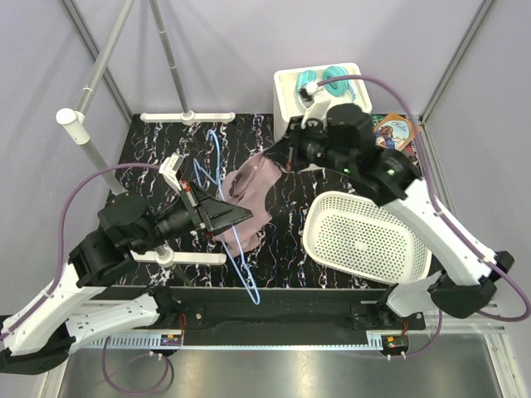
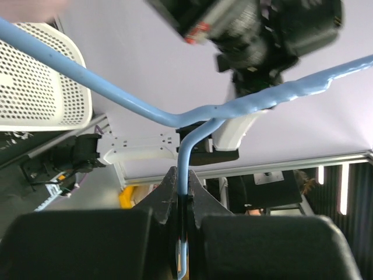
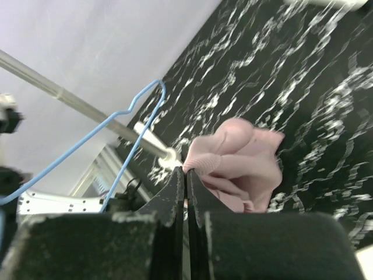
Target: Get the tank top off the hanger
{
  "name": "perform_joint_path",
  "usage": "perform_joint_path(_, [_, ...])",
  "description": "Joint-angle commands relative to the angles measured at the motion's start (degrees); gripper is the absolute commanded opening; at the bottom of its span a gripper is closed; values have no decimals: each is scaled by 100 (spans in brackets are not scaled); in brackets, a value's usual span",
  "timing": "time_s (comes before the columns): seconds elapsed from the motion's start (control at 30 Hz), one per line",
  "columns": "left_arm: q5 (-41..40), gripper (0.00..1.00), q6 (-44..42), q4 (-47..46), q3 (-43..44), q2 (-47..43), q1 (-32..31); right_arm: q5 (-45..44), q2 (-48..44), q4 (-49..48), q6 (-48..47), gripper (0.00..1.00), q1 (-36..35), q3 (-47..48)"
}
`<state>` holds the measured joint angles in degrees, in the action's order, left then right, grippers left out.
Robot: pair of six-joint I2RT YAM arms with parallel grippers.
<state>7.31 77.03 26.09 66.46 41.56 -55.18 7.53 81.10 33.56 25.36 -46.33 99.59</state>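
Note:
The hanger [image 1: 235,232] is a thin light-blue wire frame lying slantwise above the dark marbled table. My left gripper [image 1: 246,215] is shut on its wire; in the left wrist view the hanger [image 2: 145,109] runs straight down between the closed jaws of that gripper [image 2: 184,189]. The dusty-pink tank top [image 1: 254,192] hangs bunched just right of the wire. My right gripper [image 1: 270,161] is shut on its upper edge. In the right wrist view the tank top [image 3: 247,166] bulges out from the tips of that gripper [image 3: 186,174], and the hanger [image 3: 131,119] stands apart at the left. Whether cloth still loops the wire is unclear.
A white perforated basket [image 1: 365,236] lies at the right, under the right arm. A white box [image 1: 319,83] with teal items stands at the back, with a colourful card [image 1: 394,131] beside it. Grey rail poles [image 1: 108,58] and white stand feet [image 1: 187,118] [image 1: 178,258] flank the left side.

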Motion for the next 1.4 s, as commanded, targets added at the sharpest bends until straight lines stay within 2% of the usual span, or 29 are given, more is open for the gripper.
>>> perform_joint_path(0.0, [-265, 0, -513, 89, 227, 62, -19, -996, -674, 579, -708, 0, 36, 920])
perform_joint_path(0.2, [-529, 0, -935, 98, 342, 370, -19, -2043, -1078, 1116, -1331, 0, 45, 1958])
perform_joint_path(0.4, [-1232, 0, -1577, 90, 605, 589, -19, -3193, -992, 1590, -2270, 0, 45, 2836])
perform_joint_path(0.6, [-1004, 0, -2061, 125, 1036, 1134, -19, -4161, -754, 1830, -3185, 0, 36, 3768])
perform_joint_path(0.7, [-855, 0, -2140, 125, 1089, 1258, -19, -4374, -561, 1821, -3554, 0, 36, 4435])
perform_joint_path(0.8, [-836, 0, -2210, 168, 1141, 1284, -19, -4558, -429, 1795, -3880, 0, 45, 4639])
perform_joint_path(1.03, [-933, 0, -2412, 388, 1414, 1346, -11, -5261, -604, 1627, -4321, 0, 45, 3745])
perform_joint_path(1.3, [-881, 0, -2377, 432, 1537, 1495, -11, -6087, -1482, 1566, -3847, 0, 36, 1513])
perform_joint_path(1.37, [-863, 0, -2369, 432, 1555, 1556, -11, -6237, -1858, 1670, -3271, 3, 45, 847])
